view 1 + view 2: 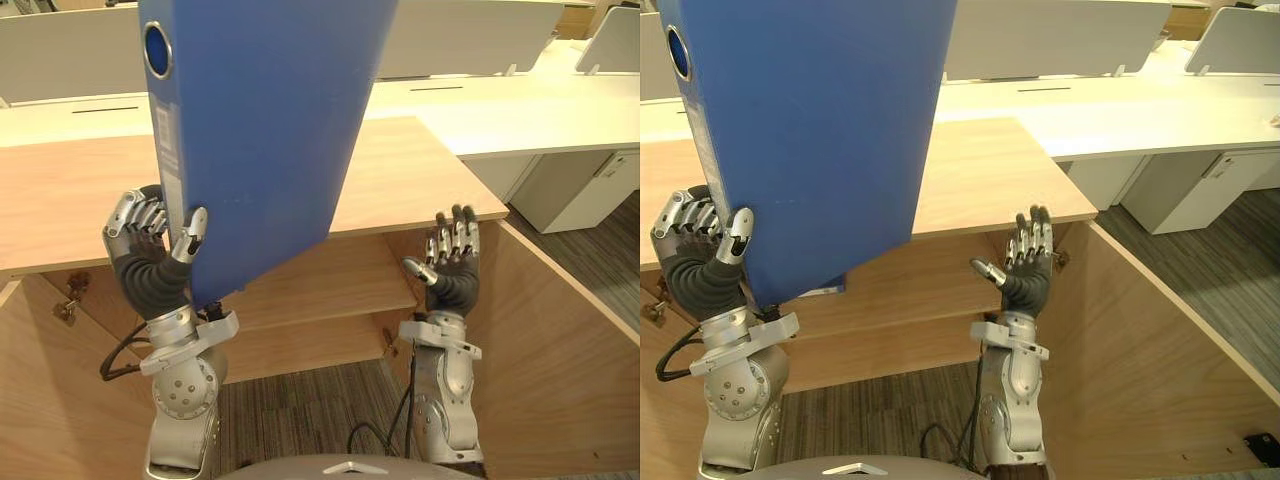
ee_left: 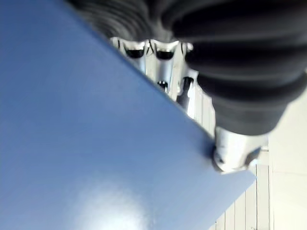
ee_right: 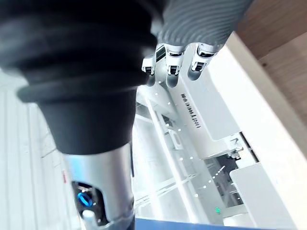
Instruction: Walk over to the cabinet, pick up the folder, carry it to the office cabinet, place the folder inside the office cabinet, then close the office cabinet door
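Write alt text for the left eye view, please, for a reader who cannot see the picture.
The left robot hand grips a blue folder near its lower corner, holding it upright and slightly tilted over a low wooden cabinet whose doors stand open. The right robot hand is raised, open and empty, by the cabinet's front edge.

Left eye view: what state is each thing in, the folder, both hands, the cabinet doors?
Blue folder: raised, tilted, not yet inside.
Left hand: shut on the folder's lower spine edge.
Right hand: open, empty.
Office cabinet: both doors open.
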### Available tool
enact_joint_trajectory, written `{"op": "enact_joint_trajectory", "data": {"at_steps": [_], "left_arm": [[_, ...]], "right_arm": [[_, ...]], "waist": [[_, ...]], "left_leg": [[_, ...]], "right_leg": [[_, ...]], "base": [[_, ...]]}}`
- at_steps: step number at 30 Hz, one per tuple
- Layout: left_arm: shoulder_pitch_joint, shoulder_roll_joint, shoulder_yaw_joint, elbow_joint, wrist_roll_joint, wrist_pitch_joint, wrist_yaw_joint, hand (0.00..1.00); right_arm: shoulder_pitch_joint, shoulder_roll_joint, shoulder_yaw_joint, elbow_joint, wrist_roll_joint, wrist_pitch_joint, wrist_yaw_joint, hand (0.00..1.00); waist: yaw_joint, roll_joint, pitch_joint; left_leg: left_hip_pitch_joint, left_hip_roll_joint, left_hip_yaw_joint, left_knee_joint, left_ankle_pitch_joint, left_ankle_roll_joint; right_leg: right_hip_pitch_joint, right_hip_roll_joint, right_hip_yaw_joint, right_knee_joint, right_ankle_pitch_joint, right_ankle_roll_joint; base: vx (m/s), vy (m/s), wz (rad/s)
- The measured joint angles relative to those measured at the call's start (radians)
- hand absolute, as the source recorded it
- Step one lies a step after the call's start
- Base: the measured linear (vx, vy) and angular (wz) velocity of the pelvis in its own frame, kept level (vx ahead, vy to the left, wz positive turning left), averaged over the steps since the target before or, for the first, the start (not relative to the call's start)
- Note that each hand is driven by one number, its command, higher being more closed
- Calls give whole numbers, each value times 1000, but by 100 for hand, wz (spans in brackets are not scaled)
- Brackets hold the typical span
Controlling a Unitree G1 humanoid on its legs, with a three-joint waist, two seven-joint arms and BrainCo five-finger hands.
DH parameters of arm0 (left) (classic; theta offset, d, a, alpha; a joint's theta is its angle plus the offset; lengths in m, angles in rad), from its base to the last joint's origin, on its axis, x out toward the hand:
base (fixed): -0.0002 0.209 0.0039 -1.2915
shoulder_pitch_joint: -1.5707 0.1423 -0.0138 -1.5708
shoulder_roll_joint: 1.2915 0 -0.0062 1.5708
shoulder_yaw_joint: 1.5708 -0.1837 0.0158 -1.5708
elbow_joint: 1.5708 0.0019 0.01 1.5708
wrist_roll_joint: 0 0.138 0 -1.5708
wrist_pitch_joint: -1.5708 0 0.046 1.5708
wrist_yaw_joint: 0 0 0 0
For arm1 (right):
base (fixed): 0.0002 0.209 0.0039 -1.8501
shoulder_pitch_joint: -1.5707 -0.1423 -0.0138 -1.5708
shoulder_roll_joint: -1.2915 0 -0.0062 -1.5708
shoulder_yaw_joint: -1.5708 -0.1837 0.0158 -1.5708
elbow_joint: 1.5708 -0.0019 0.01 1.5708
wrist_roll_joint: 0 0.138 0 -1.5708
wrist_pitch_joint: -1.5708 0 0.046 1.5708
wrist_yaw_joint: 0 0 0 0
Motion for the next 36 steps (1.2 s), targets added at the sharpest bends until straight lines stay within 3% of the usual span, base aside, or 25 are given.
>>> {"op": "enact_joint_trajectory", "data": {"at_steps": [7, 23, 24, 30, 36], "left_arm": [[-3, 0, 1, 19, -90, -36, -70, 100], [-47, 7, -51, 95, -168, -60, -210, 100], [-47, 14, -53, 101, -172, -60, -222, 100], [-50, 33, -52, 129, -185, -61, -249, 100], [-52, 59, -52, 140, -186, -61, -259, 100]], "right_arm": [[-94, -25, 18, 0, 28, 0, 11, 0], [-205, -105, 87, 80, 193, 31, 142, 0], [-208, -114, 89, 98, 209, 44, 159, 100], [-213, -206, 107, 136, 222, 95, 228, 100], [-213, -250, 123, 170, 251, 100, 288, 100]], "waist": [[3, 0, 0], [16, 1, 0], [18, 1, 0], [22, 1, 0], [24, 0, 0]], "left_leg": [[0, -5, -3, 0, 0, 0], [-3, -8, -27, -6, 8, 8], [-3, -9, -28, -6, 9, 9], [-7, -9, -31, -6, 14, 11], [-10, -8, -32, -6, 19, 12]], "right_leg": [[5, -5, -1, -9, 6, 4], [20, -9, -26, -16, 6, 4], [20, -9, -26, -16, 6, 4], [18, -9, -29, -15, 7, 4], [13, -9, -29, -14, 7, 4]], "base": [[0, 0, 0], [-1, -1, 4], [0, 0, 0], [0, 0, 0], [-6, 0, 0]]}}
